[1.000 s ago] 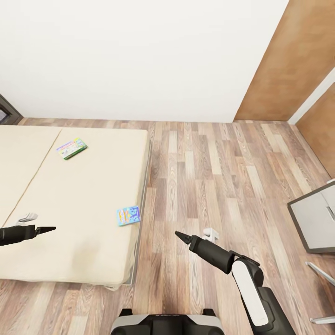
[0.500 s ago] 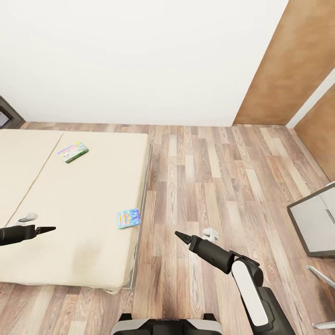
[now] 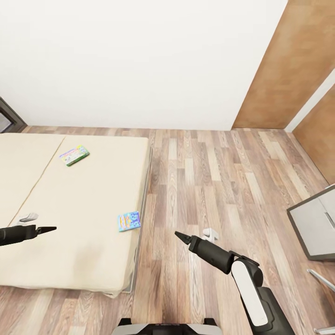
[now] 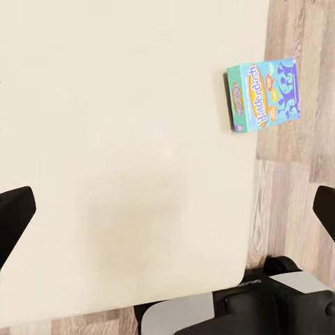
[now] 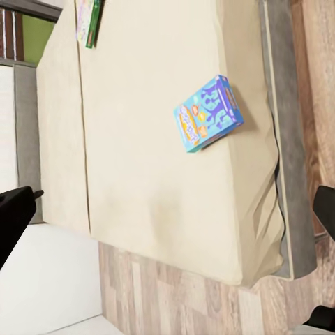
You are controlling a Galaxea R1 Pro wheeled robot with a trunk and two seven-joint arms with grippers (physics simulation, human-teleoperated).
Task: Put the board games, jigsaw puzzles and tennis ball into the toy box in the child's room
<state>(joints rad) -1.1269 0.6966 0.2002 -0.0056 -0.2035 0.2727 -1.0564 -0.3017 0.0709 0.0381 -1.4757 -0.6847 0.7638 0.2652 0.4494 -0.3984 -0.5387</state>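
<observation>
Two board games lie on the bed (image 3: 79, 195), a low beige mattress on a grey frame. The small blue one (image 3: 129, 221) sits at the mattress edge nearest the floor, also seen in the left wrist view (image 4: 265, 94) and the right wrist view (image 5: 208, 114). The green-edged one (image 3: 74, 155) lies farther back (image 5: 89, 19). My left gripper (image 3: 50, 228) hovers open over the mattress, left of the blue game. My right gripper (image 3: 179, 235) hangs open over the wood floor, right of the bed. The toy box, jigsaw puzzles and tennis ball are out of view.
Wood-plank floor (image 3: 209, 177) stretches between the bed and a pale grey, dark-rimmed cabinet (image 3: 312, 224) at the right edge. A white wall (image 3: 139, 60) runs behind, with brown panels (image 3: 288, 65) at the right. A dark window frame (image 3: 7, 118) shows at far left.
The whole picture has slid down a little, so the camera moved; the bed and both games keep their places. Both grippers hold the same pose.
</observation>
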